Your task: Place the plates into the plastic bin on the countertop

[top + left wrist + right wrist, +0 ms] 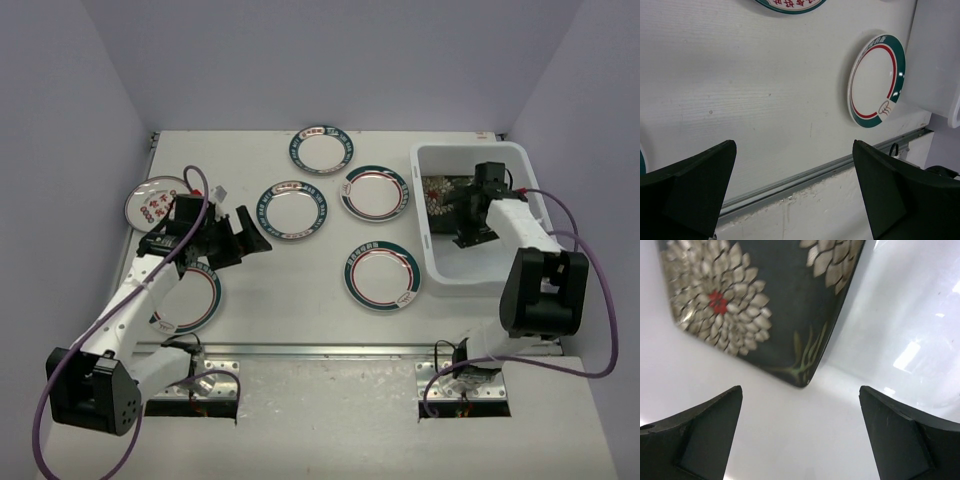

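Five teal-rimmed plates (382, 274) loose on the countertop (280, 290), spread from 12 round to 7 o'clock; red-medallion plate (150, 203) at 10. Black floral plate (760, 305) down in the plastic bin (460, 150) at 2 o'clock. Right gripper (800, 405) inside the bin near it, jaws wide, gripping nothing. Left gripper (794, 150) at 9 o'clock, likewise wide, empty.

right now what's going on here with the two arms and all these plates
The right arm reaches into the white translucent plastic bin, jaws open above a black square floral plate lying inside. The left arm hovers over the off-white countertop, jaws open and empty. Five round teal-rimmed plates and one round plate with red medallions sit outside the bin.
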`<state>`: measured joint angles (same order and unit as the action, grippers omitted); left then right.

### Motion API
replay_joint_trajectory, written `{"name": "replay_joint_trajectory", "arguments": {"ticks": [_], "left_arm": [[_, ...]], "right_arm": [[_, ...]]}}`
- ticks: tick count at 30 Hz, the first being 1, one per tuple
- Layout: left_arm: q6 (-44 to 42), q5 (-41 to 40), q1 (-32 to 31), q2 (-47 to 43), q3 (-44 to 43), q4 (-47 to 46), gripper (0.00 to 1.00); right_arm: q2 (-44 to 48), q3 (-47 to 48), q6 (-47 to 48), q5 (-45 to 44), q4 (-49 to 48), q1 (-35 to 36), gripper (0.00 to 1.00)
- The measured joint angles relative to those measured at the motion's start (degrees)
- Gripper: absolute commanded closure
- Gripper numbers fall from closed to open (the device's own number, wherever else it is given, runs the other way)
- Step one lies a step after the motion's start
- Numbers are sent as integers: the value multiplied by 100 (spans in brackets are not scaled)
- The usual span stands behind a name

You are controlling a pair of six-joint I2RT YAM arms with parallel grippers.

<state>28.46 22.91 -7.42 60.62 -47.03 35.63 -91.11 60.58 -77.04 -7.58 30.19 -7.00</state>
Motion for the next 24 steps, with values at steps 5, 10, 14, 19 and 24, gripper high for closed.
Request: {"name": "replay_joint_trajectory", "arguments": {"ticks": [5,10,14,19,24], "left_arm": [[-17,22,-18,281,-1,-98,0],[152,60,-355,730,-1,-611,0],[560,140,-900,1208,69,-1465,0],[1061,175,-1869,2212,110,-2714,1],[1302,331,-2405,3707,-225,-3541,4]], "right_arm": [[570,0,311,369,44,100,1],[1204,330,1112,208,144,853,1],[1601,1034,1948,-221,190,1895,1],[2608,870,2936,-9,118,2294,1],[3317,556,3748,943,290,2269,2]]}}
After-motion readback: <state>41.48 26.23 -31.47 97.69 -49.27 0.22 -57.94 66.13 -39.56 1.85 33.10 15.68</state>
